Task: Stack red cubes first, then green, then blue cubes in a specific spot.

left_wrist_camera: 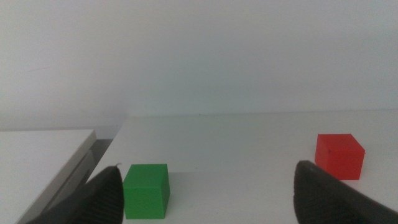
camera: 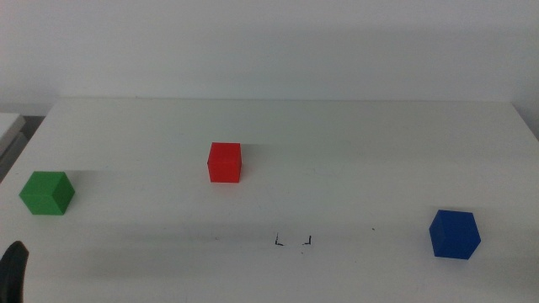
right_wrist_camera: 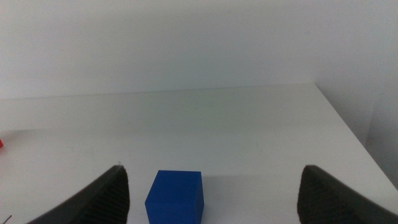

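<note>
The red cube (camera: 224,162) sits left of the table's middle. The green cube (camera: 47,193) is at the far left and the blue cube (camera: 454,234) at the front right. The two black corner marks (camera: 293,241) lie bare at front centre. My left gripper (left_wrist_camera: 208,168) is open and empty. It waits at the front left corner (camera: 13,269), with the green cube (left_wrist_camera: 147,190) close ahead of it and the red cube (left_wrist_camera: 339,156) farther off. My right gripper (right_wrist_camera: 212,168) is open and empty, out of the middle view, with the blue cube (right_wrist_camera: 175,196) just ahead of it.
A lone black speck (camera: 374,228) lies right of the marks. A separate pale surface (left_wrist_camera: 43,168) adjoins the table's left edge. The table's right edge (right_wrist_camera: 348,124) runs well clear of the blue cube. A white wall stands behind.
</note>
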`<state>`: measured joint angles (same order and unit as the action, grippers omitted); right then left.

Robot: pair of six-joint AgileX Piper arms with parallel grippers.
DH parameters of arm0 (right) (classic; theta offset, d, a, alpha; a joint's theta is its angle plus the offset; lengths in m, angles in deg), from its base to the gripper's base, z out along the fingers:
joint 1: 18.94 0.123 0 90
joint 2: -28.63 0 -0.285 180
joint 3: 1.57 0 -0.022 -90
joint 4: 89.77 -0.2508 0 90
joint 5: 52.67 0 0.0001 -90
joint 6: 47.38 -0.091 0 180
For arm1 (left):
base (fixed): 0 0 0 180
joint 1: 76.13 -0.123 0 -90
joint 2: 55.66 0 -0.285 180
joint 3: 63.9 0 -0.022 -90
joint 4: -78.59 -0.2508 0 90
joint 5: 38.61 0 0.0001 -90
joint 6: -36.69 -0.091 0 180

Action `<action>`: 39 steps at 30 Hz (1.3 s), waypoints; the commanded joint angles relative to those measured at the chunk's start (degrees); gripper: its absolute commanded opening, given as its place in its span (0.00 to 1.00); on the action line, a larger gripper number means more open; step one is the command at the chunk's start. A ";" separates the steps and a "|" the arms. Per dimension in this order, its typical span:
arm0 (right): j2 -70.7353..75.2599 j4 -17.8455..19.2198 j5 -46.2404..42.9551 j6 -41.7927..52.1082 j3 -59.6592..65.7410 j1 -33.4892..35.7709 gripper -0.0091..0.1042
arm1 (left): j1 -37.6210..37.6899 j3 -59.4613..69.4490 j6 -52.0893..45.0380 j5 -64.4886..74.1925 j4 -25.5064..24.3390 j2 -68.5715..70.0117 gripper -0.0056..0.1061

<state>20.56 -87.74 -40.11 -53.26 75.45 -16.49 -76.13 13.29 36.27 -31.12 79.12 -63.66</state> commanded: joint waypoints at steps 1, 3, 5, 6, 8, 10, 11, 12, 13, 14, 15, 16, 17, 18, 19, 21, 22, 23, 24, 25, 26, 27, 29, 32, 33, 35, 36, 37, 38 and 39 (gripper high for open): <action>0.27 0.60 -0.56 0.30 0.20 -0.30 0.90 | 0.14 0.03 0.42 -0.86 0.34 0.21 0.89; 0.27 0.60 -0.56 0.30 0.20 -0.30 0.90 | 0.14 0.03 0.42 -0.86 0.34 0.21 0.89; 0.27 0.60 -0.56 0.30 0.20 -0.30 0.90 | 0.14 -8.17 0.42 6.14 0.34 -7.88 0.89; 0.27 0.60 -0.56 0.30 0.20 -0.30 0.90 | 0.14 -12.71 0.42 9.85 0.83 -12.64 0.89; 0.27 0.60 -0.56 0.30 0.20 -0.30 0.90 | 0.14 -22.07 0.42 18.45 4.88 -21.83 0.89; 0.27 0.60 -0.56 0.30 0.20 -0.30 0.90 | 0.14 -31.14 0.42 27.53 8.31 -30.14 0.89; 0.27 0.60 -0.56 0.30 0.20 -0.30 0.90 | 0.14 -35.67 0.42 32.18 8.61 -34.53 0.89; 0.27 0.60 -0.56 0.30 0.20 -0.30 0.90 | 0.14 -39.78 0.42 34.65 8.61 -38.75 0.89; 0.27 0.60 -0.56 0.30 0.20 -0.30 0.90 | 0.14 -43.48 0.42 36.78 8.61 -43.00 0.89; 0.27 0.60 -0.56 0.30 0.20 -0.30 0.90 | 0.14 -46.88 0.42 38.57 8.61 -47.11 0.89; 0.27 0.60 -0.56 0.30 0.20 -0.30 0.90 | 0.33 -50.06 0.42 39.93 9.54 -51.16 0.89; 0.27 0.60 -0.56 0.30 0.20 -0.30 0.90 | 0.74 -51.81 0.42 40.97 9.82 -53.54 0.89; 0.27 0.60 -0.56 0.30 0.20 -0.30 0.90 | 1.91 -55.17 0.42 41.34 9.95 -58.11 0.89; 0.27 0.60 -0.56 0.30 0.20 -0.30 0.90 | 3.28 -57.76 0.42 41.66 9.31 -61.74 0.89; 0.27 0.60 -0.56 0.30 0.20 -0.30 0.90 | 4.58 -59.75 1.02 41.66 8.57 -64.54 0.89; 0.27 0.60 -0.56 0.30 0.20 -0.30 0.90 | 8.35 -64.55 5.74 42.66 5.78 -71.36 0.89; 0.27 0.60 -0.56 0.30 0.20 -0.30 0.90 | 10.36 -66.34 8.16 42.97 5.05 -74.73 0.89; 0.27 0.60 -0.56 0.30 0.20 -0.30 0.90 | 12.34 -68.71 11.02 43.00 3.03 -78.05 0.89; 0.27 0.60 -0.56 0.30 0.20 -0.30 0.90 | 13.84 -71.24 13.85 43.74 1.67 -80.77 0.89; 0.27 0.60 -0.56 0.30 0.20 -0.30 0.90 | 15.44 -73.88 16.15 44.84 0.37 -84.05 0.89; 0.27 0.60 -0.56 0.30 0.20 -0.30 0.90 | 17.94 -78.84 18.55 47.29 -1.80 -90.21 0.89; 0.27 0.60 -0.56 0.30 0.20 -0.30 0.90 | 18.65 -80.20 19.27 47.75 -1.98 -92.41 0.89; 0.27 0.60 -0.56 0.30 0.20 -0.30 0.90 | 20.07 -84.34 19.27 48.53 -1.98 -97.43 0.89; 0.27 0.60 -0.56 0.30 0.20 -0.30 0.90 | 21.78 -88.89 19.36 48.79 -1.45 -103.51 0.89; 0.27 0.60 -0.56 0.30 0.20 -0.30 0.90 | 22.28 -90.06 19.53 48.67 -1.45 -105.26 0.89; 0.27 0.60 -0.56 0.30 0.20 -0.30 0.90 | 22.64 -92.08 19.40 47.76 -1.65 -107.87 0.89; 0.27 0.60 -0.56 0.30 0.20 -0.30 0.90 | 22.87 -93.49 19.30 46.86 -1.65 -109.74 0.89; 0.27 0.60 -0.56 0.30 0.20 -0.30 0.90 | 22.87 -94.49 19.30 46.30 -1.54 -110.92 0.89; 0.27 0.60 -0.56 0.30 0.20 -0.30 0.90 | 23.14 -95.84 19.14 46.17 -1.54 -112.50 0.89; 0.27 0.60 -0.56 0.30 0.20 -0.30 0.90 | 23.12 -97.29 19.17 46.40 -1.54 -114.03 0.89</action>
<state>20.56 -87.74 -40.11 -53.26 75.45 -16.58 -53.32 -81.71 54.93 16.06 77.76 -175.77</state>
